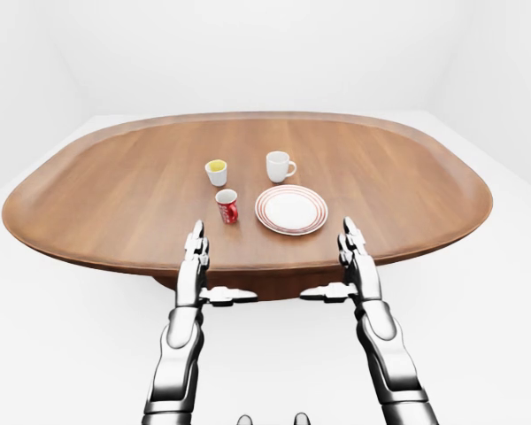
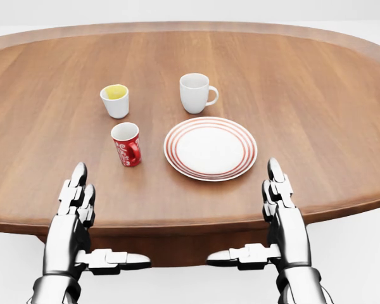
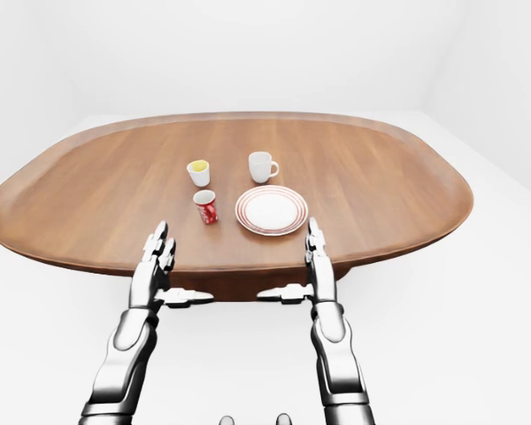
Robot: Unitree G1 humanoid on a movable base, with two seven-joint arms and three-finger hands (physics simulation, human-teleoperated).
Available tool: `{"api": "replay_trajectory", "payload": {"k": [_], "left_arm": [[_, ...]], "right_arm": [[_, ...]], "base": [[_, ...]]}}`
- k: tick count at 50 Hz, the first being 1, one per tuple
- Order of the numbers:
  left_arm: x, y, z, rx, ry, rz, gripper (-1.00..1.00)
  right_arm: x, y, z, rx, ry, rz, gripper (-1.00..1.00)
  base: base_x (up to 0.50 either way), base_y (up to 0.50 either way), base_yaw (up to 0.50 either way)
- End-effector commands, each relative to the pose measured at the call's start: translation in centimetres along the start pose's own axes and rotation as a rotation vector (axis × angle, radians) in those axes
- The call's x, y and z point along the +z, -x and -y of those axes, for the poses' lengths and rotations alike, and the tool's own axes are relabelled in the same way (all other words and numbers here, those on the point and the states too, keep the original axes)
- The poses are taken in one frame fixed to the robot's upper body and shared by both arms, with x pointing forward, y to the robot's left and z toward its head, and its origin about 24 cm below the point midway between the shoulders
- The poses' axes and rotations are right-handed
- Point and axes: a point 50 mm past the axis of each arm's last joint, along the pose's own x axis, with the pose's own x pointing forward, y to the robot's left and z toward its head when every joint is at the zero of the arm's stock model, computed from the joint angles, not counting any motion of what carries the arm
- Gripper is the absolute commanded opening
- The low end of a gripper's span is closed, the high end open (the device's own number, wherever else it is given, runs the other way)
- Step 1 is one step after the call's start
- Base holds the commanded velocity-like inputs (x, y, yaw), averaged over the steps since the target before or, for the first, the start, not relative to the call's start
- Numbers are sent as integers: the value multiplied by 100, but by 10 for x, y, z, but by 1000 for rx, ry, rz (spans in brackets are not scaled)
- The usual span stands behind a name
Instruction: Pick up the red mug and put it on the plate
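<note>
My left hand (image 2: pixel 76 209) is released, fingers straight, thumb out, hovering at the near table (image 2: pixel 342 95) edge and holding nothing. Just beyond it and slightly right, the red mug (image 2: pixel 126 144) stands upright, handle facing near-right, untouched. Farther off sits a small white cup (image 2: pixel 115 101) with yellow contents. Right of the red mug, close but apart, lies the red-ringed plate (image 2: pixel 210 148), bare; a white mug (image 2: pixel 195 93) stands beyond it. My right hand (image 2: pixel 280 212) is likewise released and empty. Assessment: the reach has not begun. The next move calls for the left hand to advance and close round the mug.
</note>
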Motion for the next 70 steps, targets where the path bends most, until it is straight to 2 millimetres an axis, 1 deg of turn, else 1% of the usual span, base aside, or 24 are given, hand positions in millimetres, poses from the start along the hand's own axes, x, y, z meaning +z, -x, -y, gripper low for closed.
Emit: {"api": "replay_trajectory", "payload": {"k": [1,2,19,31,60,70], "left_arm": [[-2,1,-4,-20,-13,5,100],[-2,1,-4,-19,-15,5,100],[-3,2,-4,-8,-23,10,100],[-3,1,-4,-7,-28,16,100],[-3,2,-4,-12,-32,14,100],[-5,0,-5,-12,-33,6,100]], "right_arm": [[-2,0,-4,24,29,-14,100],[-2,0,-3,4,49,-20,100],[1,3,-1,7,24,-4,100],[-1,1,1,-2,33,-11,100],[-3,0,3,-10,31,-14,100],[-4,-1,3,-4,14,-17,100]], "base": [[0,0,0],[0,0,0],[0,0,0],[0,0,0],[0,28,0],[0,1,0]]}}
